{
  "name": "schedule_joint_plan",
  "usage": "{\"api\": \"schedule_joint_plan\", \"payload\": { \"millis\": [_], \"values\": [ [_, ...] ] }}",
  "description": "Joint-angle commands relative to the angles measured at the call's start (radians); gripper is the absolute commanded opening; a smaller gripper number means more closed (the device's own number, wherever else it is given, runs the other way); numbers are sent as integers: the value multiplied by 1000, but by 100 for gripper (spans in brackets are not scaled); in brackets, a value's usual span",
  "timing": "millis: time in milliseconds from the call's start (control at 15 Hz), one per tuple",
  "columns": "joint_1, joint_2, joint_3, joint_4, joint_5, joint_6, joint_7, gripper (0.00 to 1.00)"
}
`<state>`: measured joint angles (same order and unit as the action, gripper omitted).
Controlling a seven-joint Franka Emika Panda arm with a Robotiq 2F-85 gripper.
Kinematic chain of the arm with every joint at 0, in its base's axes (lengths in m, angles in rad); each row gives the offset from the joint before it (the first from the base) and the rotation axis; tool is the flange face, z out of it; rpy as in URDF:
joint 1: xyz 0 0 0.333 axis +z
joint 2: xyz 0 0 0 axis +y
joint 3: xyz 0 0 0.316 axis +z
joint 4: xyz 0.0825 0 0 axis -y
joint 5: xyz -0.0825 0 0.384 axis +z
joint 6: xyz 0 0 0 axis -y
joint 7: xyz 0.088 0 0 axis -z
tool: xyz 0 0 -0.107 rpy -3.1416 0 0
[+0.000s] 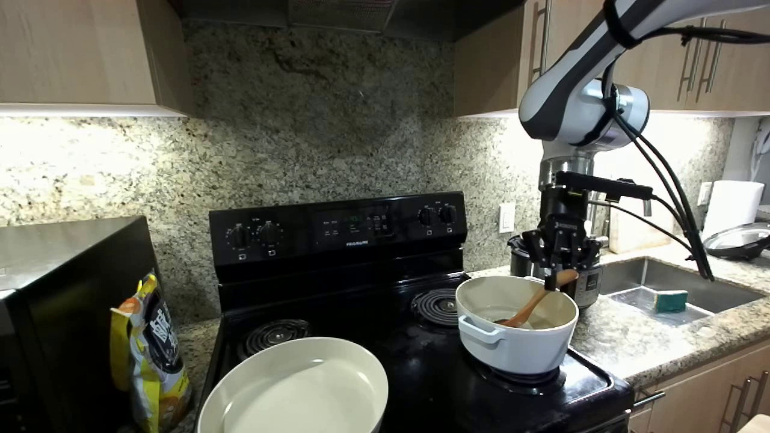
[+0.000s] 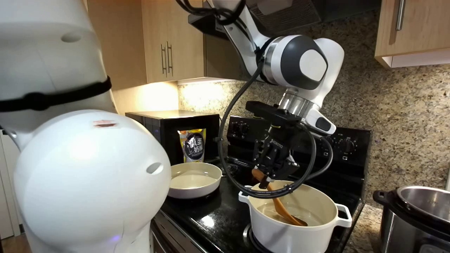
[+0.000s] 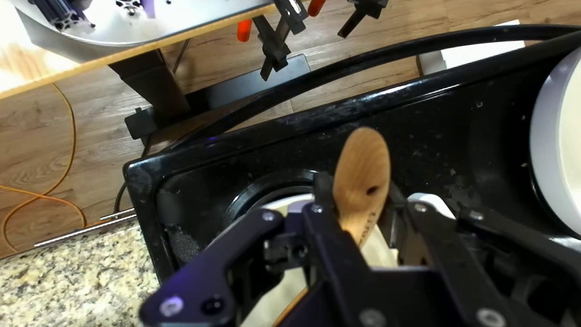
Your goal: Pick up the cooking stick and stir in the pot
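The cooking stick (image 1: 527,310) is a light-brown wooden spoon, held at a slant by its upper end in my gripper (image 1: 550,280). Its lower end reaches down inside the white pot (image 1: 516,349), into what looks like shallow clear liquid in an exterior view, where the stick (image 2: 280,207) leans across the pot (image 2: 291,240). In the wrist view the stick's broad, rounded upper end (image 3: 363,168) rises between the fingers of my gripper (image 3: 358,200), which hide its middle. Both fingers stay above the pot's rim.
A wide, shallow white pan (image 1: 301,391) sits on the stove left of the pot. A steel pot (image 2: 397,225) stands on the counter close by. The stove's control panel (image 1: 343,231) rises behind; a sink (image 1: 643,282) and a snack bag (image 2: 193,146) lie further off.
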<state>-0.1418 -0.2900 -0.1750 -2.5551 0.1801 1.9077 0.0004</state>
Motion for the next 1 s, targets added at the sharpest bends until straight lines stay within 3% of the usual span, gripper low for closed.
{"api": "schedule_joint_plan", "payload": {
  "millis": [0,400,933],
  "values": [
    [-18,75,-30,63,47,-34,-10,10],
    [-20,179,-51,141,85,-66,-17,10],
    [-12,254,-25,203,61,-151,-38,10]
  ]
}}
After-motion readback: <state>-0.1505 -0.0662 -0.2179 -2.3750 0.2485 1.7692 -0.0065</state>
